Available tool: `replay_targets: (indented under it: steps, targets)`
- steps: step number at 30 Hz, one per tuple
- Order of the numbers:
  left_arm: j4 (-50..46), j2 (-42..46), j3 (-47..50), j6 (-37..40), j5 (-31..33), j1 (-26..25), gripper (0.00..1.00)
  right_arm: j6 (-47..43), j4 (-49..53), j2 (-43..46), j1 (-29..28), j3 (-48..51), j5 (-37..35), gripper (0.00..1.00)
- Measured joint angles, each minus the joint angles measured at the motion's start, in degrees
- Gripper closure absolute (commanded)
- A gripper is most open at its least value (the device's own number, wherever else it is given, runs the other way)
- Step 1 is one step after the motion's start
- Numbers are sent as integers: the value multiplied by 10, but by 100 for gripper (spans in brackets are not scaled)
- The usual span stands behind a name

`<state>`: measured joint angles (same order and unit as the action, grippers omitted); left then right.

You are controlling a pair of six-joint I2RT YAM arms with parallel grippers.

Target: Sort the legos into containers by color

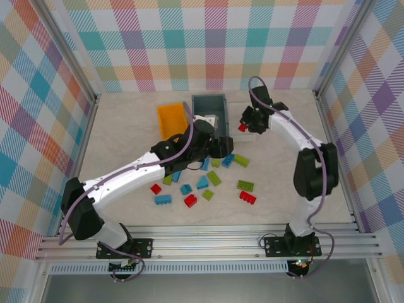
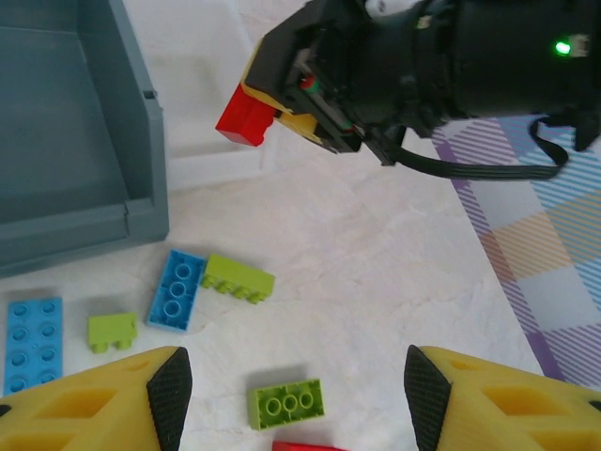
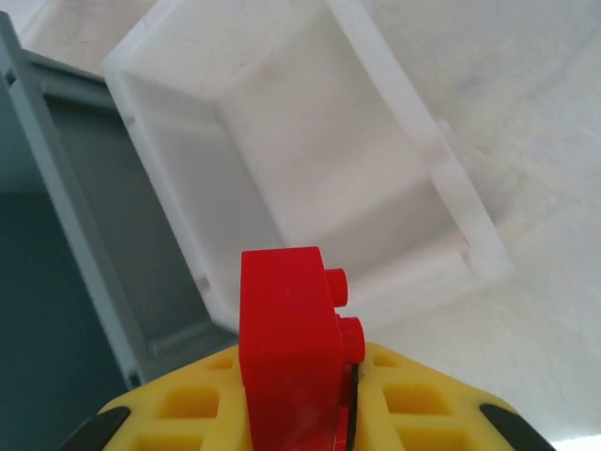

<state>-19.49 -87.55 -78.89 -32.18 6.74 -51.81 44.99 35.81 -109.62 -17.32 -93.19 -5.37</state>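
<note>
My right gripper (image 1: 243, 125) is shut on a red lego (image 3: 286, 348), held just off the near corner of the white tray (image 3: 451, 178), beside the grey-blue bin (image 1: 209, 106). The same red lego (image 2: 246, 117) shows in the left wrist view, above the floor. My left gripper (image 2: 298, 399) hangs open over the loose legos, a lime green lego (image 2: 285, 403) lying on the table between its fingertips. A blue lego (image 2: 177, 289) and another green one (image 2: 239, 278) touch just beyond. The orange-yellow bin (image 1: 172, 120) stands left of the grey-blue one.
Several red, blue and green legos are scattered mid-table, among them a red one (image 1: 190, 201), a blue one (image 1: 163, 200) and a green plate (image 1: 246, 185). The left arm (image 1: 139, 170) stretches diagonally across the table. Checked walls enclose the workspace.
</note>
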Motion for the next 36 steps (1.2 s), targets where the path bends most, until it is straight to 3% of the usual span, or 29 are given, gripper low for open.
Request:
replay_targets:
  steps: [7,13,18,22,29,36]
  targets:
    - [-26,-19,-28,0,6,10,37,-32,54,-119,4,-108,-14,57]
    - [-72,-13,-26,0,25,12,37,-56,76,-125,5,-123,-14,45]
    - [-132,24,-11,-12,57,17,37,-78,82,-60,0,-113,-23,41]
    - [-184,87,34,-39,84,18,38,-115,53,96,-28,-37,-36,37]
    - [-273,199,152,-81,104,21,38,-188,-16,385,-169,176,-9,34]
    - [-335,229,221,-75,99,33,38,-184,-6,458,-394,332,-15,33]
